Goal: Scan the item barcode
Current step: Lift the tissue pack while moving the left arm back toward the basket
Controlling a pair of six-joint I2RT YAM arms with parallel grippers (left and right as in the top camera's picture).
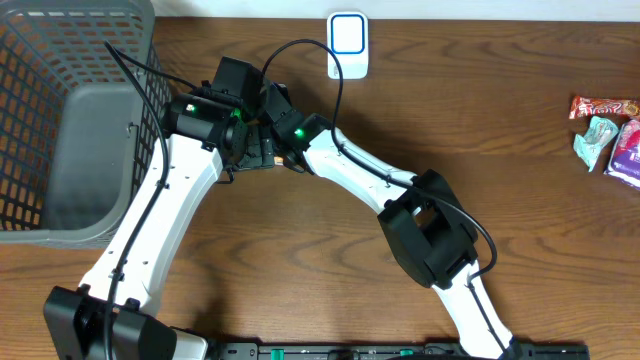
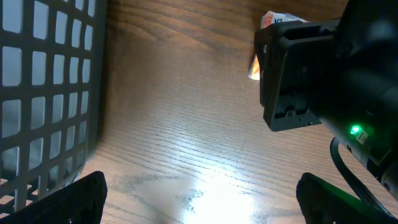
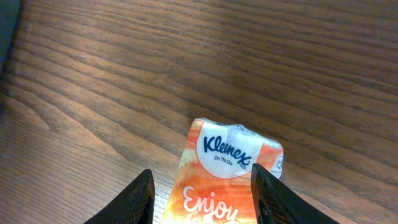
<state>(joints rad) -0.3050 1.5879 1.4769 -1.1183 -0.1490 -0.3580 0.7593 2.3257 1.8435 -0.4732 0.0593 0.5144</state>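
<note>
a brown wooden desk (image 1: pixel 520 200), with a grey mesh basket (image 1: pixel 40 60) at its left end and a white scanner (image 1: pixel 347 45) at the far edge; snack packets (image 1: pixel 608 130) lie at the right end; both arms meet just beside the basket; an orange tissue pack (image 3: pixel 231 158) lies flat on the desk below the right jaws, which stand partly open, a sliver of wood showing on one side; the left jaws gape wide over the wood, holding nothing, the pack ahead of them.
</note>
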